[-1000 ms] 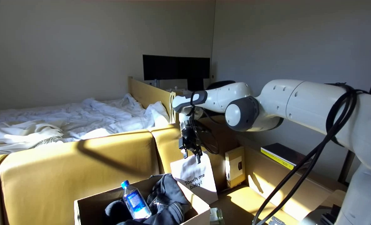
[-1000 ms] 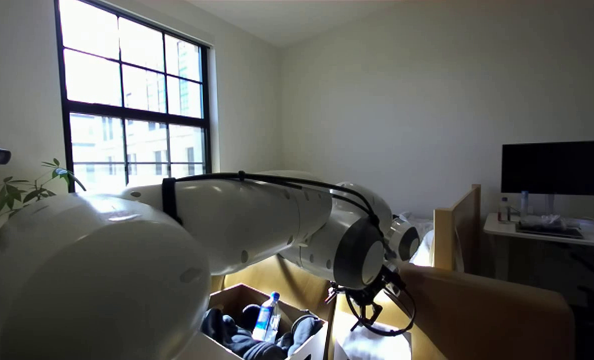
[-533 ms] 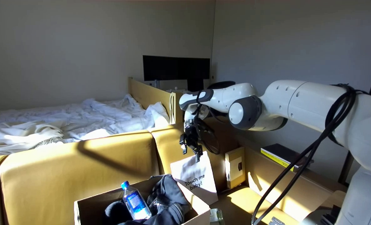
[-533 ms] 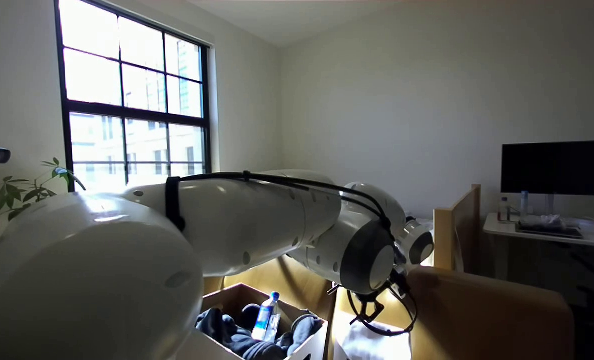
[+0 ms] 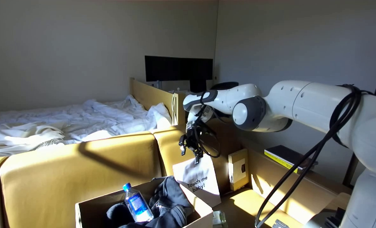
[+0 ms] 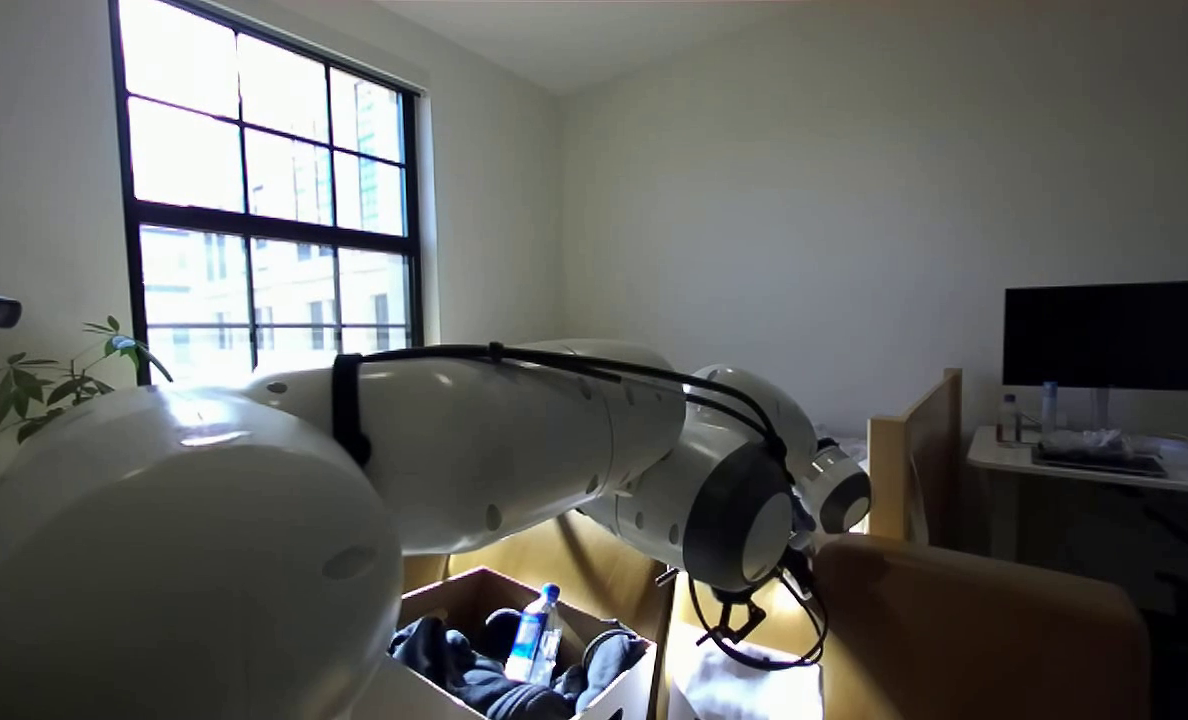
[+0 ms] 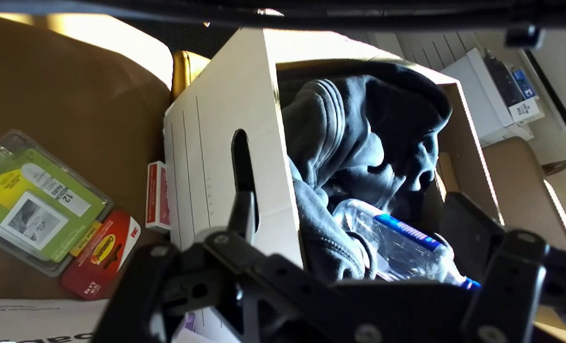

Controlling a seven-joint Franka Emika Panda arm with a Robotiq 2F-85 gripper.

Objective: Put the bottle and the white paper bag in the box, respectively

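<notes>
The place looks like a home, and most probably a bedroom. In an exterior view there is a bed (image 5: 151, 98) with rumpled white sheets (image 5: 102, 117), and just in front of it stands a tan sofa (image 5: 48, 177). In an exterior view one sees also a big window (image 6: 274, 220) with buildings (image 6: 294, 290) outside, a green plant (image 6: 22, 392), and a white table (image 6: 999, 460) with a wide black monitor (image 6: 1119, 337) on it.
</notes>
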